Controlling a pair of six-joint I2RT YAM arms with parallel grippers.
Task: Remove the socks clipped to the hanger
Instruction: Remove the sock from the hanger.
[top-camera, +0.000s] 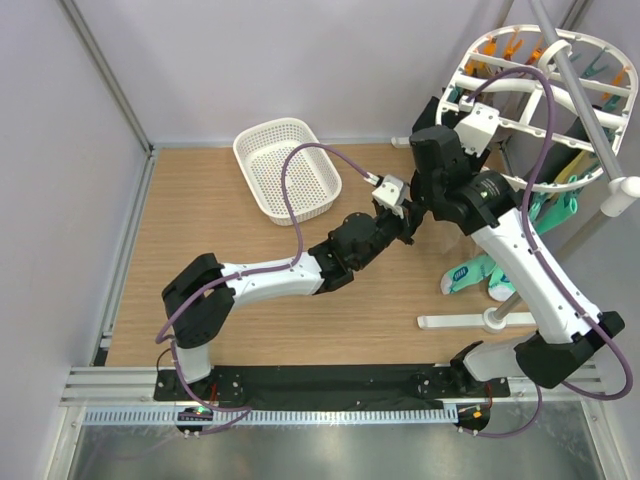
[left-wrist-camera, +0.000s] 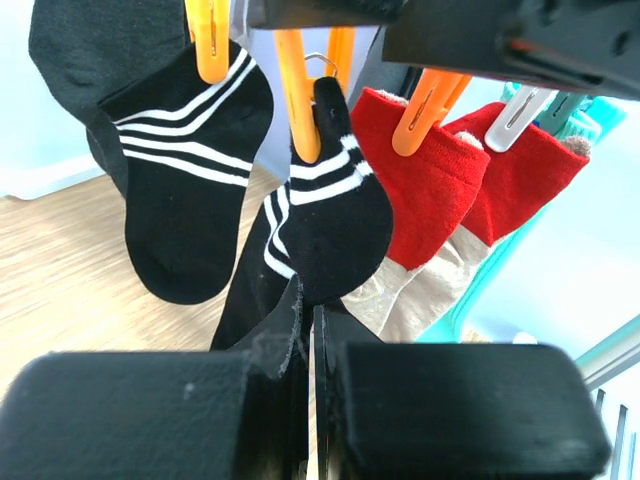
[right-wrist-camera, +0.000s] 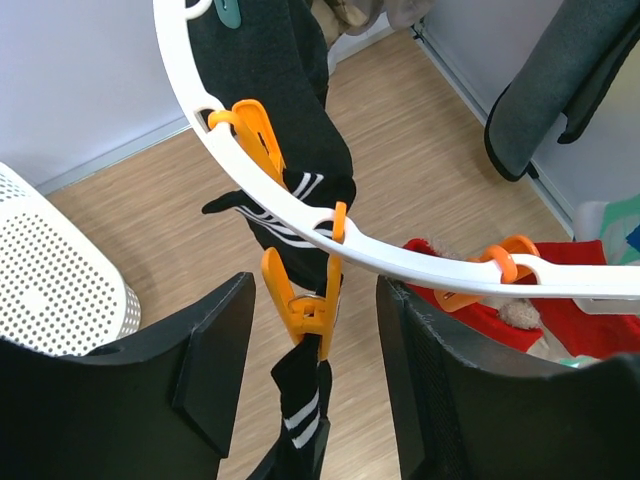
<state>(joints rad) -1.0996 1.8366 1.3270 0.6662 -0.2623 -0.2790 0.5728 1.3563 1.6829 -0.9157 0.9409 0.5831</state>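
The white hanger (top-camera: 560, 60) hangs at the far right, its rim (right-wrist-camera: 250, 190) crossing the right wrist view. A black sock with white stripes (left-wrist-camera: 325, 230) dangles from an orange peg (right-wrist-camera: 305, 305). My left gripper (left-wrist-camera: 315, 315) is shut on that sock's lower end. My right gripper (right-wrist-camera: 315, 290) is open, one finger on each side of the peg, apart from it. Beside it hang a second black striped sock (left-wrist-camera: 185, 200), two red socks (left-wrist-camera: 430, 190), a beige sock (left-wrist-camera: 410, 290) and teal ones (left-wrist-camera: 490, 270).
A white perforated basket (top-camera: 287, 165) stands at the back of the wooden table. Teal socks (top-camera: 475, 275) hang above the hanger stand's base (top-camera: 470, 320). Dark fabric (right-wrist-camera: 540, 110) hangs past the hanger. Both arms crowd together under the hanger's left edge.
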